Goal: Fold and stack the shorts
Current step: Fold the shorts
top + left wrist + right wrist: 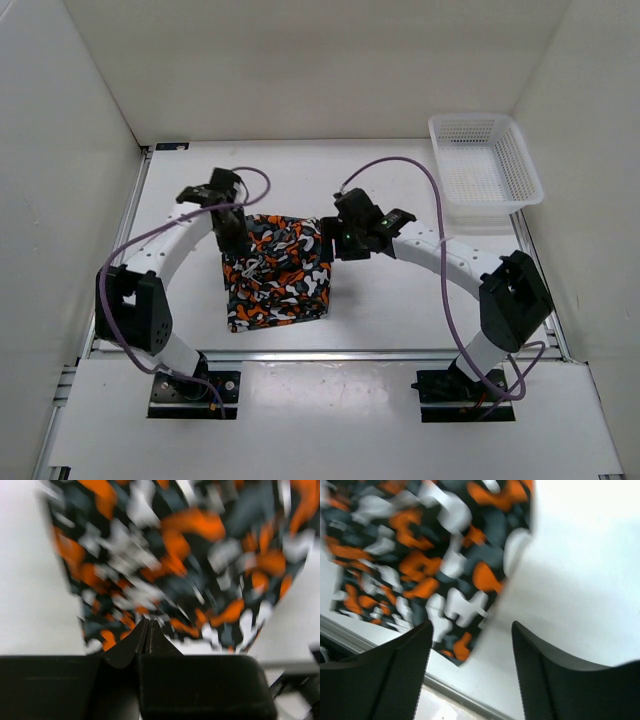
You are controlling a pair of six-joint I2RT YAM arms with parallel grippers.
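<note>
The shorts (276, 272), in an orange, black, grey and white camouflage print, lie folded into a rough rectangle on the table between the two arms. My left gripper (231, 236) is at their far left corner. In the left wrist view it (148, 623) is shut, with no cloth showing between the tips, and the shorts (185, 555) lie blurred just beyond them. My right gripper (338, 238) is at the far right corner. In the right wrist view it (471, 632) is open and empty above the right edge of the shorts (420, 560).
A white plastic mesh basket (486, 170) stands at the back right of the table. The table's near metal edge (330, 352) runs just below the shorts. White walls close in the left, right and back sides.
</note>
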